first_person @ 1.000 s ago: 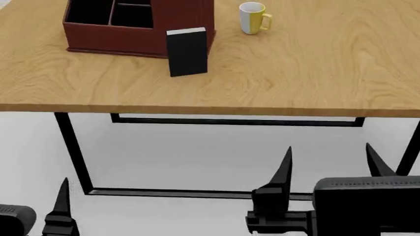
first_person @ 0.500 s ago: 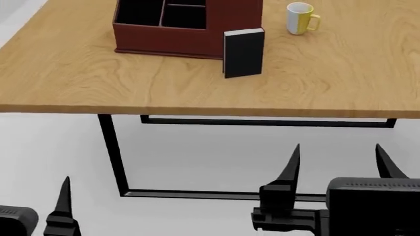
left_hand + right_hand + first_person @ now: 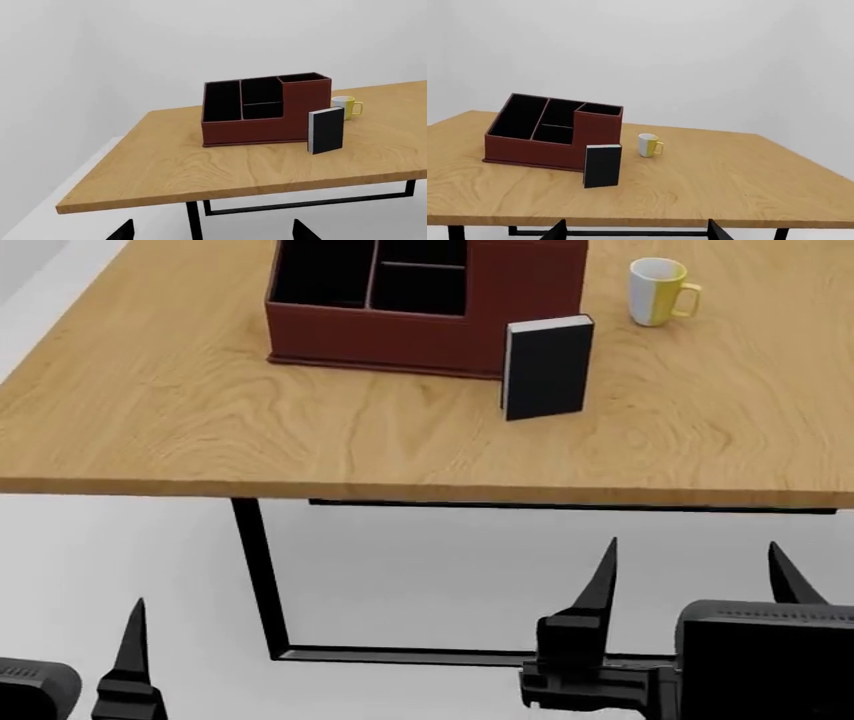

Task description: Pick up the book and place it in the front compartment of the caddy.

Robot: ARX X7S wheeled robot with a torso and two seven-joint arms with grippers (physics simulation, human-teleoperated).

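The black book [image 3: 547,368] stands upright on the table, just in front of the near right corner of the red-brown caddy [image 3: 400,340]. It also shows in the left wrist view [image 3: 326,130] and the right wrist view [image 3: 602,166]. The front compartment [image 3: 418,292] is the nearer black cell of the caddy's middle column. My right gripper [image 3: 694,575] is open and empty, below and in front of the table edge. My left gripper [image 3: 213,231] is open and empty, low at the left, with one finger [image 3: 132,645] showing in the head view.
A white and yellow mug [image 3: 661,290] stands on the table to the right of the caddy, behind the book. The wooden table [image 3: 200,430] has a black metal frame [image 3: 260,580] under its front edge. A raised tall cell [image 3: 534,275] rises behind the book.
The head view has shifted: the table, caddy, book and mug now sit further right and lower in it. Both grippers stay open and low in front of the table.
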